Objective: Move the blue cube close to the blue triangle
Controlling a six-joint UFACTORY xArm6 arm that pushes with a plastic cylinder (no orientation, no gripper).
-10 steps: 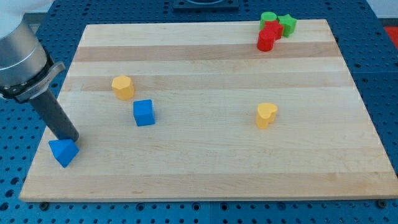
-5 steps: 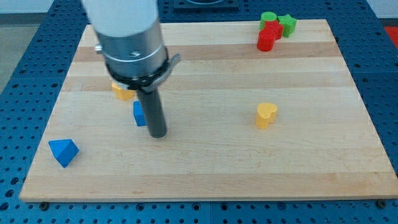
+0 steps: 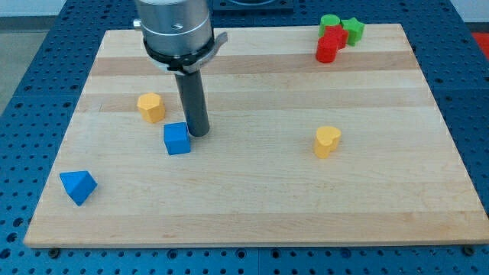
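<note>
While the arm hung over the upper left part of the wooden board (image 3: pixel 252 198), its dark rod came straight down and my tip (image 3: pixel 199 134) rested just beside the blue cube (image 3: pixel 176 138), at that block's upper right corner; whether the two were actually touching, I could not tell from where I stood. The rod carried no fingers at all, so it held nothing.

The blue cube sat left of the board's middle. The blue triangle (image 3: pixel 78 186) lay well apart from it, down near the board's lower left corner. A yellow block (image 3: pixel 150 107), roughly hexagonal, stood near the cube, up and to the view's left of it. Another yellow block (image 3: pixel 327 141), heart-shaped as far as I could make out, sat alone on the right half of the board.

Up in the top right corner a small cluster was packed together: a red block (image 3: pixel 330 44) in front, a green round block (image 3: pixel 329 22) behind it, and a green star-like block (image 3: pixel 353 29) at its right, all touching or very nearly so.
</note>
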